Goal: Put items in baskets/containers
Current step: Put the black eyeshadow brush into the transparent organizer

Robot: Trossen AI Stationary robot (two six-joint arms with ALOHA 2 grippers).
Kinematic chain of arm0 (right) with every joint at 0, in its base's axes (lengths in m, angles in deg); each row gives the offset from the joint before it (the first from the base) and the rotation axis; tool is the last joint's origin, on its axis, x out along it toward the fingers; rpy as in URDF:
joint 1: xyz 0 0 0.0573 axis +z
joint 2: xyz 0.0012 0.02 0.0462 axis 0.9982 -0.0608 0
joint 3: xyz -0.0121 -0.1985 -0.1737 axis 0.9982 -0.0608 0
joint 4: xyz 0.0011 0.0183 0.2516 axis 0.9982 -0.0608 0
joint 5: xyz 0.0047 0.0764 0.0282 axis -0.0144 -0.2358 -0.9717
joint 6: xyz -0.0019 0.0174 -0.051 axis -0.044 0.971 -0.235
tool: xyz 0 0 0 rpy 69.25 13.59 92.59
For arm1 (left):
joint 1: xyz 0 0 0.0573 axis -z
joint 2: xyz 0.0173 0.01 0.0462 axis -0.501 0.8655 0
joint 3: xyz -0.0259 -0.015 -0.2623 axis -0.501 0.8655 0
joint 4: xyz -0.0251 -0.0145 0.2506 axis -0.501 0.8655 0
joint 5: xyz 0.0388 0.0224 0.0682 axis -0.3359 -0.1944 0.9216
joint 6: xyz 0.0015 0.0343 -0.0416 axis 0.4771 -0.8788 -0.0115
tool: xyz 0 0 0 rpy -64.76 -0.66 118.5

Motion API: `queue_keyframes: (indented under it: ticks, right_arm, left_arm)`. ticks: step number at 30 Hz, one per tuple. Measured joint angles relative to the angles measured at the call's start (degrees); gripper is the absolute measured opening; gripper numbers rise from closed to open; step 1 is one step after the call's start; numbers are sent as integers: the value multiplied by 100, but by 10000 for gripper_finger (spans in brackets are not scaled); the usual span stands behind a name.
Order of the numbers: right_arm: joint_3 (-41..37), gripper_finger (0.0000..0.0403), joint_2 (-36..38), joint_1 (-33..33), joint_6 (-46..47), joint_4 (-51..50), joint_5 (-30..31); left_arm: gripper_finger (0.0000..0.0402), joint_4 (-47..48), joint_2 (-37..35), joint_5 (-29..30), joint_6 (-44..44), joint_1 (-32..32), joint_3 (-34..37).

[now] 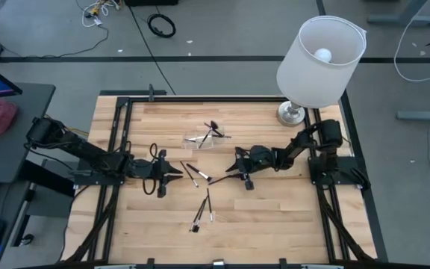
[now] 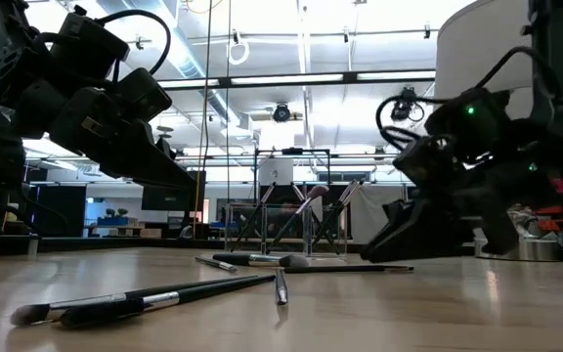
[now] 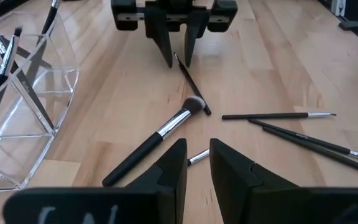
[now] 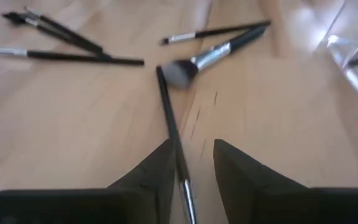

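1. Light wooden table (image 1: 275,224) under me, dark rails along both sides; grey floor with cables around it, and in the low view a bright hall with ceiling lights behind.
2. One white-shaded lamp (image 1: 319,52) at the upper right of the overhead picture, its metal base on the table's far corner.
3. One clear container (image 1: 200,140) sits upper centre, and I count roughly four brushes standing in it, though the overhead view is poor there.
4. Loose brushes (image 1: 202,211) on the wood: about six, lying between my two grippers and below centre.
5. My left gripper (image 1: 176,171), centre-left, jaws slightly apart, holding nothing.
6. My right gripper (image 4: 190,171), right of centre, jaws parted astride one thin brush (image 4: 168,118) lying on the table.
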Motion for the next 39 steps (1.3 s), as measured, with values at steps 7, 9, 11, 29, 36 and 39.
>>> queue_keyframes:
  ticks: [7,9,11,29,36,39]
  right_arm:
    - [17,114,-521,-226,-153,327,-595]
    - [44,114,-658,-268,-157,387,-638]
    - [58,109,-755,-334,-157,461,-703]
    - [277,10,-825,-501,-73,476,-1110]
    - [559,10,-452,-492,-38,-436,-984]
    - [800,10,-225,-466,-29,-1150,-894]
  left_arm:
    - [71,-197,0,17,41,0,0]
    - [71,-499,0,15,160,0,-5]
    - [71,-610,0,15,212,0,-82]
    - [80,-454,1087,-755,11,-650,-988]
    - [155,823,1836,-610,-393,-1262,-2108]
    - [181,1587,2075,-1164,-413,-1432,-2646]
